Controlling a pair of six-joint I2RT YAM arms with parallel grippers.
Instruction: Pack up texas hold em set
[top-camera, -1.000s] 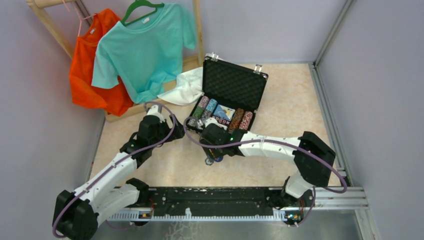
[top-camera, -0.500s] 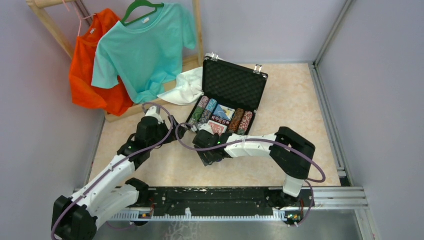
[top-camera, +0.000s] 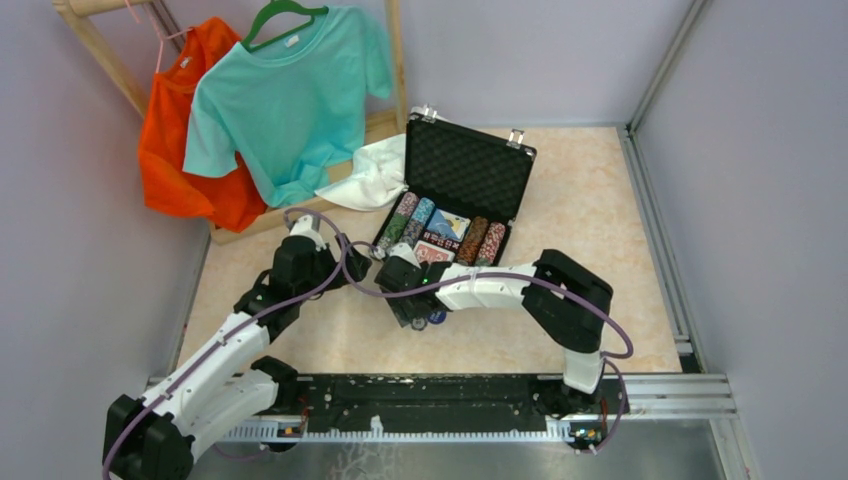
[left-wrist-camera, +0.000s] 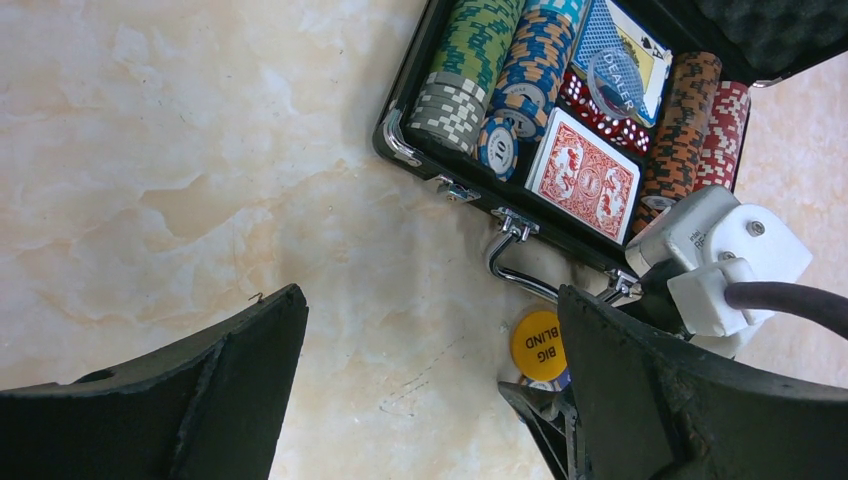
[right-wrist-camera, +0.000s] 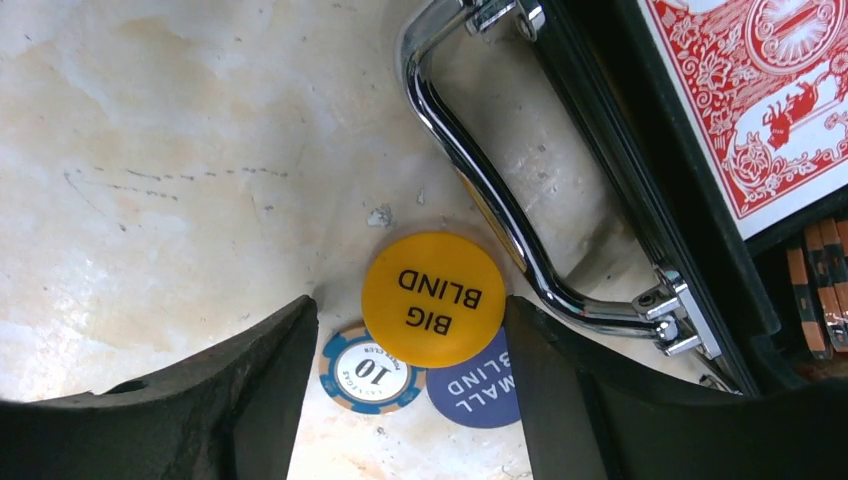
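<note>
The black case (top-camera: 468, 165) lies open on the floor, its lid raised. Inside are rows of poker chips (left-wrist-camera: 470, 60), a red card deck (left-wrist-camera: 585, 172), red dice (left-wrist-camera: 598, 108) and a clear dealer button (left-wrist-camera: 617, 75). In front of the case's chrome handle (right-wrist-camera: 480, 180) lie a yellow BIG BLIND button (right-wrist-camera: 433, 298), a blue 10 chip (right-wrist-camera: 368, 370) and a blue SMALL BLIND button (right-wrist-camera: 475, 388). My right gripper (right-wrist-camera: 410, 395) is open and straddles these three. My left gripper (left-wrist-camera: 430, 390) is open over bare floor, just left of the yellow button (left-wrist-camera: 537, 345).
A white cloth (top-camera: 375, 175) lies against the case's left side. Teal (top-camera: 290, 90) and orange (top-camera: 180, 140) shirts hang on a wooden rack at the back left. Walls close in left, back and right, with a metal rail (top-camera: 655, 230) along the right.
My right arm has swung left, and its gripper now sits slightly further left over the loose buttons. The left arm has hardly moved.
</note>
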